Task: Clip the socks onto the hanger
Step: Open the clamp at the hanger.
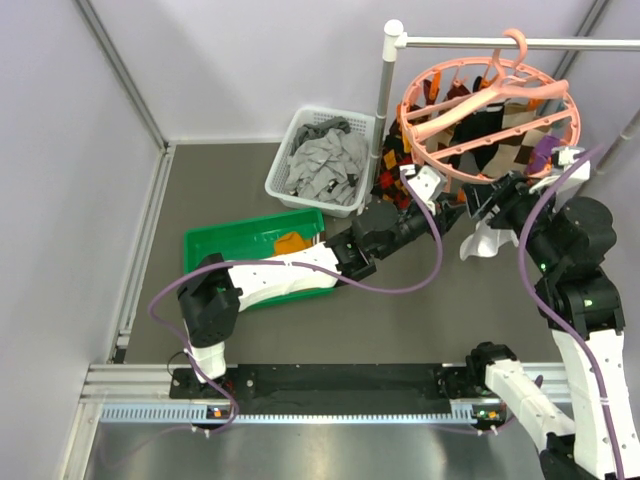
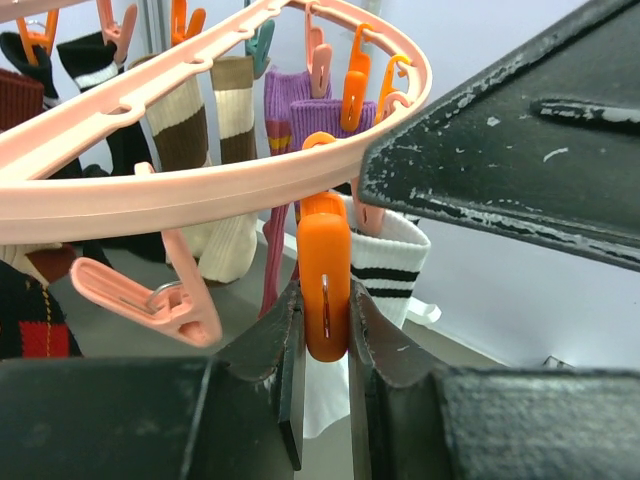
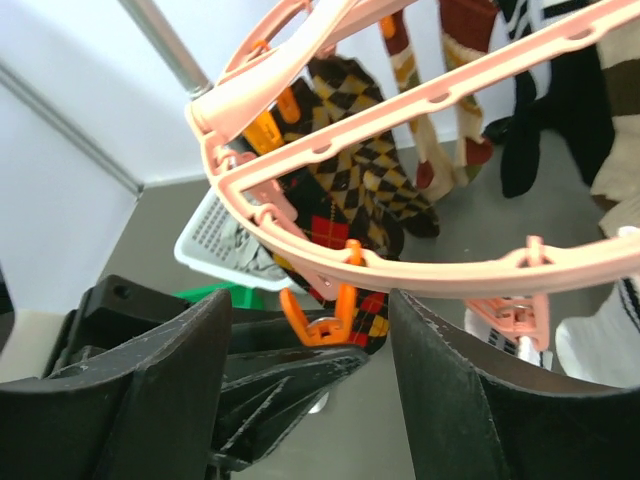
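An orange clip (image 2: 325,270) under the hanger (image 2: 200,185) rim is pinched in the upturned left claw (image 2: 325,335); whether the white striped sock (image 2: 395,265) behind it is caught cannot be told. The right claw (image 3: 310,330) is held wide and empty beneath the hanger. Argyle socks (image 3: 350,190) are hung beyond.

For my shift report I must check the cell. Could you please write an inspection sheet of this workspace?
Surface: grey table, no damage seen.
Job's things: hanger hangs from white rail; striped white sock behind orange clip; mustard sock in green tray.
Clutter: white basket of grey garments; argyle socks on hanger.
Grippers: left gripper squeezes orange clip; right gripper open, empty.
Cables: purple cables loop above table.
Surroundings: pale walls; nothing else seen.
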Tool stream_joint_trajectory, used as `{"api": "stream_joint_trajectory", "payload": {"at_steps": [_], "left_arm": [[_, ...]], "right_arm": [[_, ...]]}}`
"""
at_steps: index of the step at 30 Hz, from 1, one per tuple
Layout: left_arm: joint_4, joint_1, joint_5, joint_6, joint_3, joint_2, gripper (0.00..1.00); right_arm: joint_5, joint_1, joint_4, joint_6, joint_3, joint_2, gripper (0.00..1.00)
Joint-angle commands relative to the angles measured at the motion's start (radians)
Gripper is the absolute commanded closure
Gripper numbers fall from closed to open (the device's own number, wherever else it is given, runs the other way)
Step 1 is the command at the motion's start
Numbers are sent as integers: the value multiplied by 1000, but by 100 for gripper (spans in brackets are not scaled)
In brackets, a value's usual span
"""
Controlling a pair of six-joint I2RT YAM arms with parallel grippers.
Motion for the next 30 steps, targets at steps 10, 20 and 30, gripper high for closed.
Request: {"api": "stream_joint_trajectory", "payload": {"at_steps": [10, 20, 30], "left_arm": [[-3, 1, 21, -9, 26, -22, 100], [3, 1, 65, -21, 26, -16, 100], [-6, 1, 103, -20, 28, -16, 100]], "right_arm": [[-75, 8, -29, -43, 44, 73, 38], [-86, 9, 30, -57, 31, 101, 42], [-108, 9, 51, -64, 35, 116, 59]]}}
